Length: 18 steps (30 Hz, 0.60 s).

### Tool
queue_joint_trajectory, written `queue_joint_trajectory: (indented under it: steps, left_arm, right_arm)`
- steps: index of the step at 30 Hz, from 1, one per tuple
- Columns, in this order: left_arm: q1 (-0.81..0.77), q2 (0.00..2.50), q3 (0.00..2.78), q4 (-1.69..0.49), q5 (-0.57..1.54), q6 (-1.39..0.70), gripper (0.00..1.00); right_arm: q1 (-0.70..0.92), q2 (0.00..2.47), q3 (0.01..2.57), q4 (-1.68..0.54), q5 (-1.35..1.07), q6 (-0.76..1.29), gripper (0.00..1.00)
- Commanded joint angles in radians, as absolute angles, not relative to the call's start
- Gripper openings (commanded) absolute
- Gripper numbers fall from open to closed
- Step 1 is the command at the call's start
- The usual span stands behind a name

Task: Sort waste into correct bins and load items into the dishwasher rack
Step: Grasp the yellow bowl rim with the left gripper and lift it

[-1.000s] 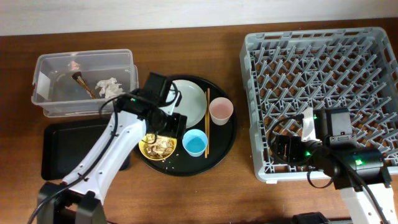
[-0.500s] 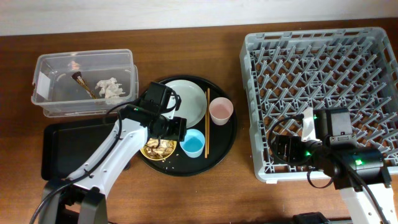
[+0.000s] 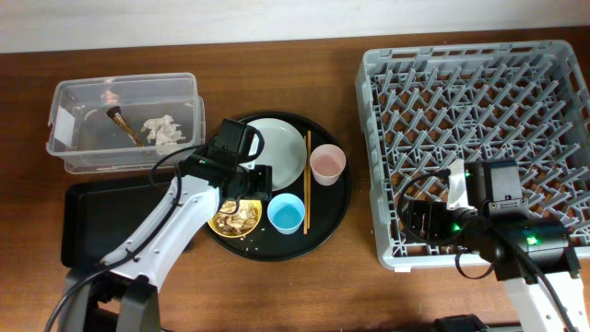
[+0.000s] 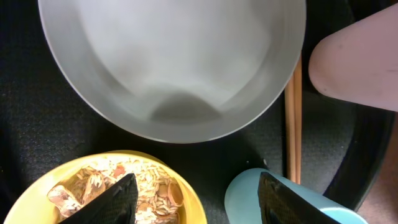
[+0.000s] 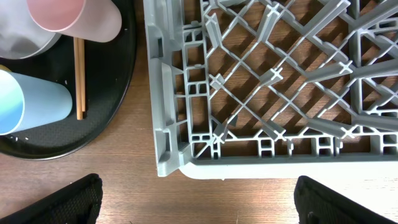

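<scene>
Left gripper (image 4: 202, 198): it hangs low over the round black tray (image 3: 277, 251) with its fingers spread wide and nothing between them. One tip is above the yellow bowl (image 4: 37, 193), the other above the light blue cup (image 4: 249, 193).
Why there: to me it looks like lining up on the bowl's rim, since the bowl holds the only waste left on that tray.
Food scraps (image 3: 235, 215): beige flakes are heaped inside the yellow bowl, with a few crumbs on the tray just beside it.
Plate (image 3: 281, 148): pale grey-green and empty, it lies flat at the back of the tray, partly under the left arm.
Pink cup (image 3: 327, 164): it stands upright at the tray's right side. The blue cup stands at the front, just beside the bowl.
Chopsticks (image 3: 307, 180): the thin wooden pair lies between the plate and the pink cup, running front to back.
Clear box (image 3: 124, 164): it already holds crumpled tissue (image 3: 164, 131) and a brown wrapper (image 3: 118, 117).
Black rectangular tray (image 3: 88, 226): what shows of it looks bare, so it is probably where the scraps belong.
Right gripper (image 5: 202, 199): spread wide and empty, it is parked over the front left corner of the dishwasher rack (image 3: 369, 138), out of the left arm's way.
Rack load: I can see no dish in it yet.
Progress: the paper waste is binned, while the scraps and every dish are not yet dealt with.
</scene>
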<state>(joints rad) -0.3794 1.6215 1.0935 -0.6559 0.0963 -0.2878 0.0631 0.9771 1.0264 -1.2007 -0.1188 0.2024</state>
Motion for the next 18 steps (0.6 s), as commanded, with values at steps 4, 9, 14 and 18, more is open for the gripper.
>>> queue_joint_trajectory:
  steps: [4,9,14,18]
  left_arm:
    - [-0.417,1.738,1.08,-0.68,0.089,-0.303,0.6]
    - [-0.419,1.741,1.079,-0.698,0.089,-0.303,0.45]
    - [-0.419,1.783,1.079,-0.717,0.089,-0.303,0.4]
    - [-0.419,1.786,1.079,-0.717,0.089,-0.303,0.15]
  right_arm:
    - [0.057,0.973,1.042,-1.201,-0.124,0.195,0.98]
    - [0.057,0.973,1.042,-1.201,-0.124,0.195,0.98]
    - [0.057,0.973,1.042,-1.201,-0.124,0.195,0.99]
    - [0.057,0.973,1.042,-1.201,-0.124,0.195,0.98]
